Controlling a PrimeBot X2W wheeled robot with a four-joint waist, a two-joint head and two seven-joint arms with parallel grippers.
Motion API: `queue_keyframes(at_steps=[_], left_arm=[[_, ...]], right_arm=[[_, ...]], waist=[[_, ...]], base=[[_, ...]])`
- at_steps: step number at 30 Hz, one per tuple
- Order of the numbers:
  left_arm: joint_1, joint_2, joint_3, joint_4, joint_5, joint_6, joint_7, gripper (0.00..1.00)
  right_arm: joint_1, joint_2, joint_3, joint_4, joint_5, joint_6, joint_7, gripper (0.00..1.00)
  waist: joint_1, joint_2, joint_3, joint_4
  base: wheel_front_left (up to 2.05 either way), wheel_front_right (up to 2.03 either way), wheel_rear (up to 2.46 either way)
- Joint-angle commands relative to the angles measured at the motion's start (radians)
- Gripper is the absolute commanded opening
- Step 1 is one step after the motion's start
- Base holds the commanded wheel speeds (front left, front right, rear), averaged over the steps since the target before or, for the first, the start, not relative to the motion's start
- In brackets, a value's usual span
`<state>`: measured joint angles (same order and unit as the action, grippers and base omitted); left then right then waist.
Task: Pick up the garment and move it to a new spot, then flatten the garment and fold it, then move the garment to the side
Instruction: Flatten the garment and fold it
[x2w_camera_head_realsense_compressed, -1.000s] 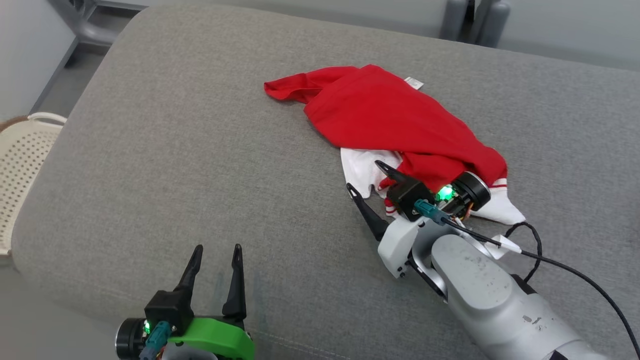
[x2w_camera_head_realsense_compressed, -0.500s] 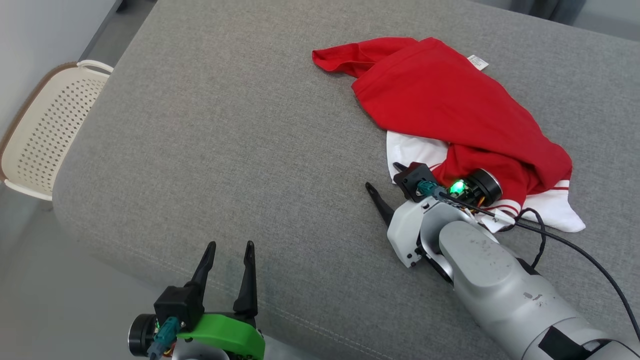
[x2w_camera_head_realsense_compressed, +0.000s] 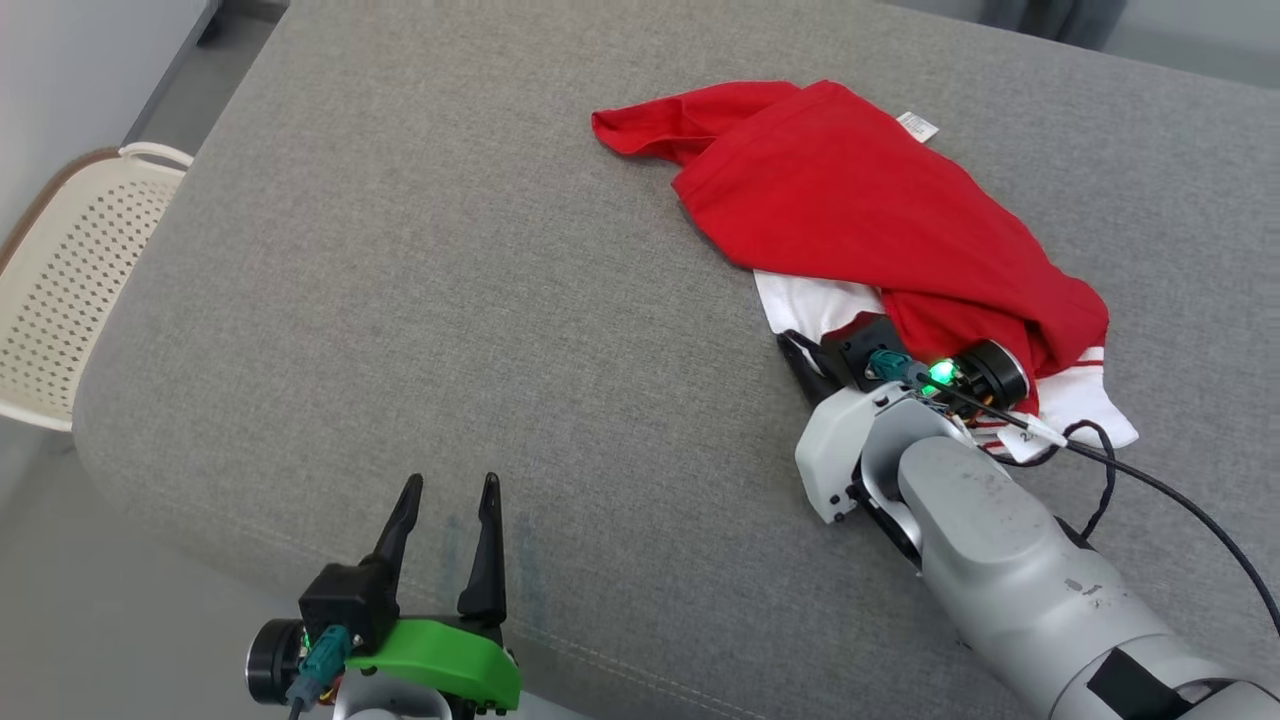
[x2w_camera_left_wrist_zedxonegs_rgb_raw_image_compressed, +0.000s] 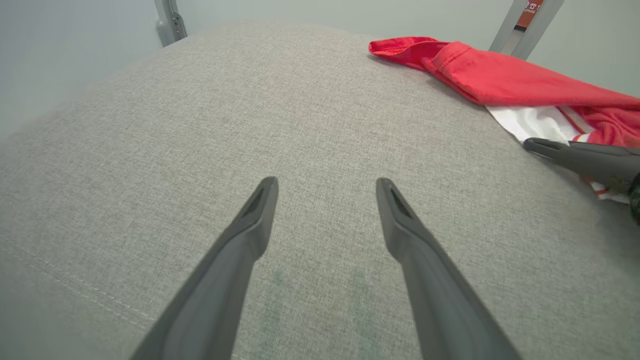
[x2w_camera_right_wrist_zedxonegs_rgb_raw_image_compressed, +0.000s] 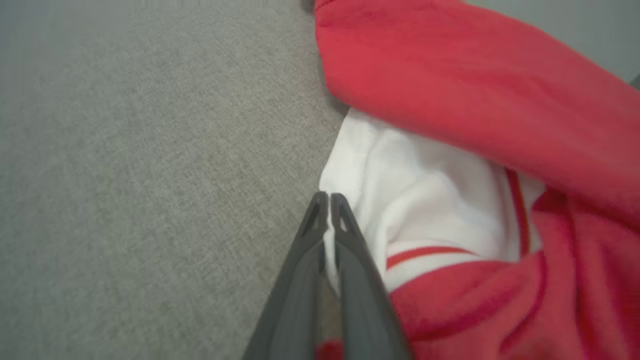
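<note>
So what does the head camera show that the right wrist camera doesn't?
Head view: the open left gripper, a cream perforated basket, and a white label. Right wrist view: up close, the right gripper shut on the white edge of the shirt. Both: the red and white shirt on the grey cushion.

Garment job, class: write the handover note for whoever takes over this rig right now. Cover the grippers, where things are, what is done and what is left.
Right gripper: shut, pinching the white edge of the garment at its near-left corner.
Left gripper: open, holding nothing, over the near edge of the grey cushion, apart from the cloth.
Garment: red and white, crumpled on the cushion's right side.
Done: grip taken.
Left: lift it, move it to a new spot, flatten, fold, move it aside.
</note>
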<state>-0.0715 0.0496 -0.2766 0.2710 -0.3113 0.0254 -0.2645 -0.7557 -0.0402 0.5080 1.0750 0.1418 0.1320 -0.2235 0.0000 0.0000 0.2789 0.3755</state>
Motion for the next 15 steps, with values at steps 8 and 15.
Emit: queue_keyframes(at_steps=[8, 15], left_arm=[[0.036, 0.003, 0.047, 0.014, 0.050, -0.024, 0.001, 1.00], [0.072, 0.003, 0.077, 0.020, 0.070, -0.045, 0.001, 1.00]], right_arm=[[-0.019, -0.012, -0.083, -0.178, 0.062, -0.002, -0.043, 0.00], [-0.090, -0.048, -0.184, -0.362, -0.032, -0.002, -0.041, 0.00]], waist=[[0.0000, 0.0000, -0.126, -0.114], [0.0000, 0.0000, -0.211, -0.189]], base=[[0.00, 0.00, 0.00], [0.00, 0.00, 0.00]])
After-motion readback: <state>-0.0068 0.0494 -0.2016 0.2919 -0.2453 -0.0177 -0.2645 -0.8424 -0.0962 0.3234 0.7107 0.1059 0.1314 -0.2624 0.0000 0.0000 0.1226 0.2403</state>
